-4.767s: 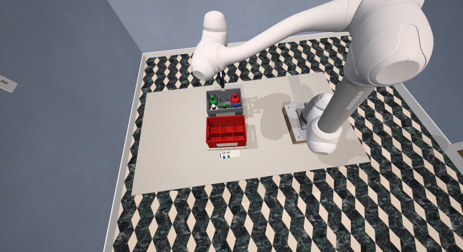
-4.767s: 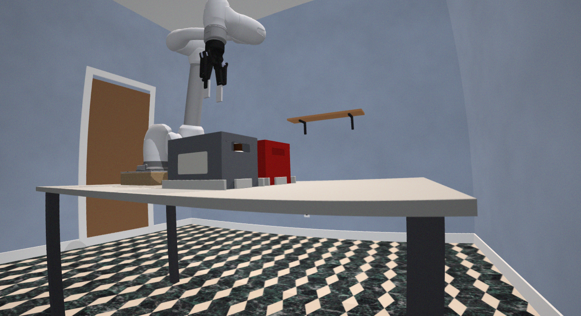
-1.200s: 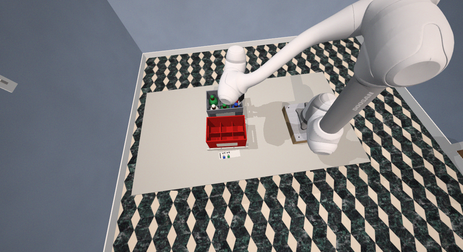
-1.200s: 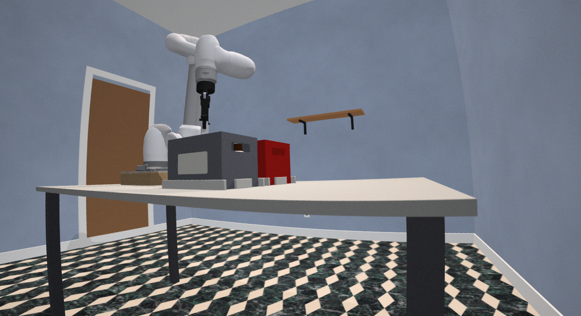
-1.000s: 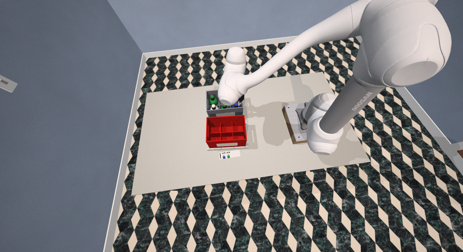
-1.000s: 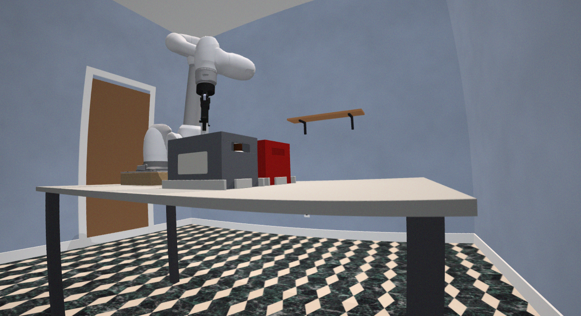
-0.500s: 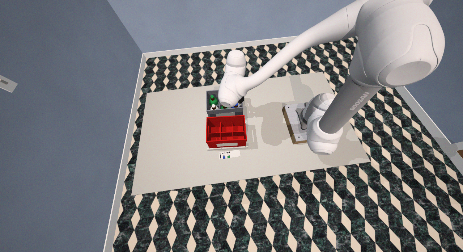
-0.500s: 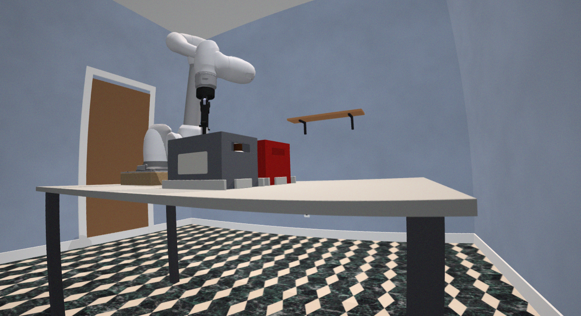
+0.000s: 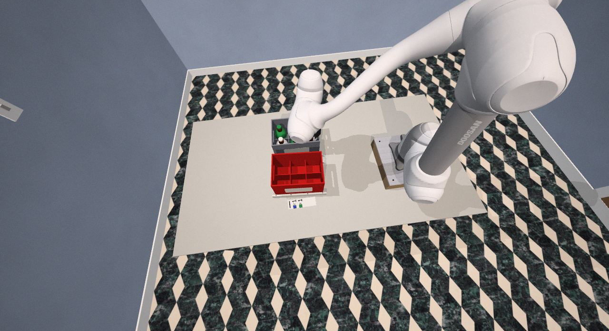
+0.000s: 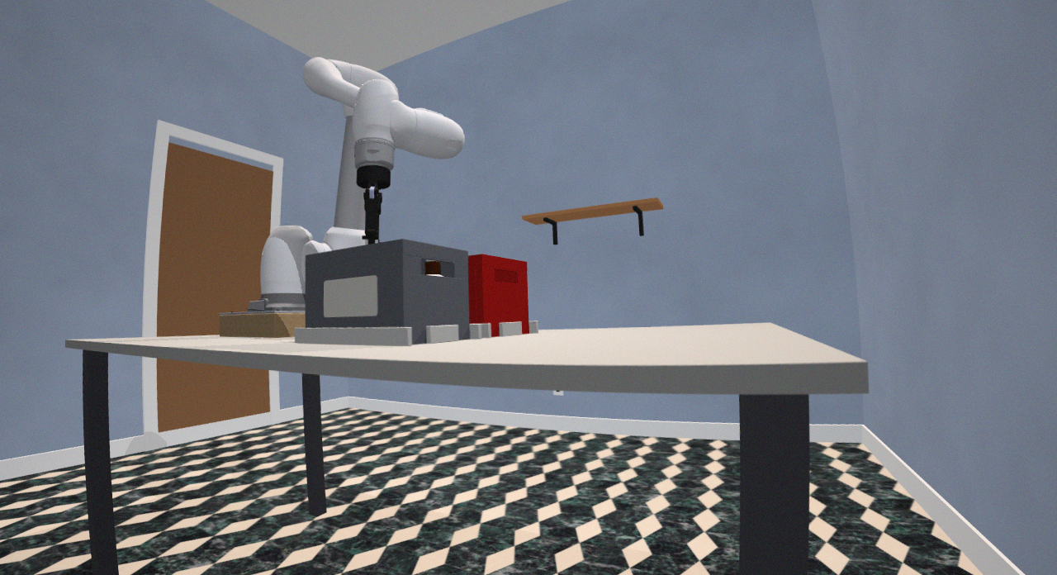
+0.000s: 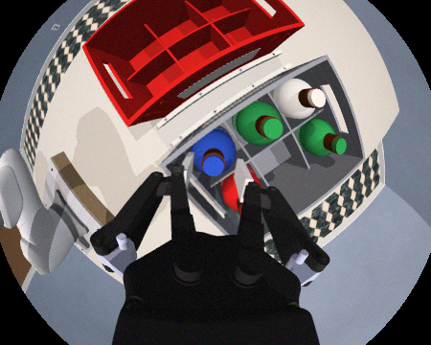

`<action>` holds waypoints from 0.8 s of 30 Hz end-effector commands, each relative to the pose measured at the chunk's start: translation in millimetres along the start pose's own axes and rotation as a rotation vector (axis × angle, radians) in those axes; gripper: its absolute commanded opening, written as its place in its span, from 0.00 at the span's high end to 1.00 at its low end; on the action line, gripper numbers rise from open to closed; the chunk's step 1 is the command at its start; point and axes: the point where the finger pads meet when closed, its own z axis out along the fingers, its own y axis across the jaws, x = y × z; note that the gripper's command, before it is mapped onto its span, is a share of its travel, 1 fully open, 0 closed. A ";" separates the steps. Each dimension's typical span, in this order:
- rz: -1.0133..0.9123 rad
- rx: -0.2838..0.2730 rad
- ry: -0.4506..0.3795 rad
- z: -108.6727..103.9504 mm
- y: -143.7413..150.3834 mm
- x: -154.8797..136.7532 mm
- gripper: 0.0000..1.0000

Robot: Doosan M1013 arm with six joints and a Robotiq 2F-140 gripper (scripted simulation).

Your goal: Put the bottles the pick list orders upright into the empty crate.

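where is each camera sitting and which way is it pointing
Top: high above the room, looking steeply down on the table; shows the white arm from base to wrist.
Exterior: just above table height, looking about level across the tabletop at the grey crate and the door; shows the arm upright and the pincer just above the crate.
Wrist: on the arm's end, looking down past the part-open, empty pincer into the bottles.
Shared: the red crate and the grey crate show in all three.
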 end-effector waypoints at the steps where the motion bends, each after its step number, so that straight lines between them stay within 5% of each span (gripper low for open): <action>1: 0.000 0.000 0.000 4.3 0.0 0.0 0.62; 16: 0.000 0.000 0.000 7.7 0.0 0.0 0.62; 17: 0.000 0.000 0.000 5.4 0.0 0.0 1.00; 24: 0.000 0.000 0.000 5.4 0.0 0.0 1.00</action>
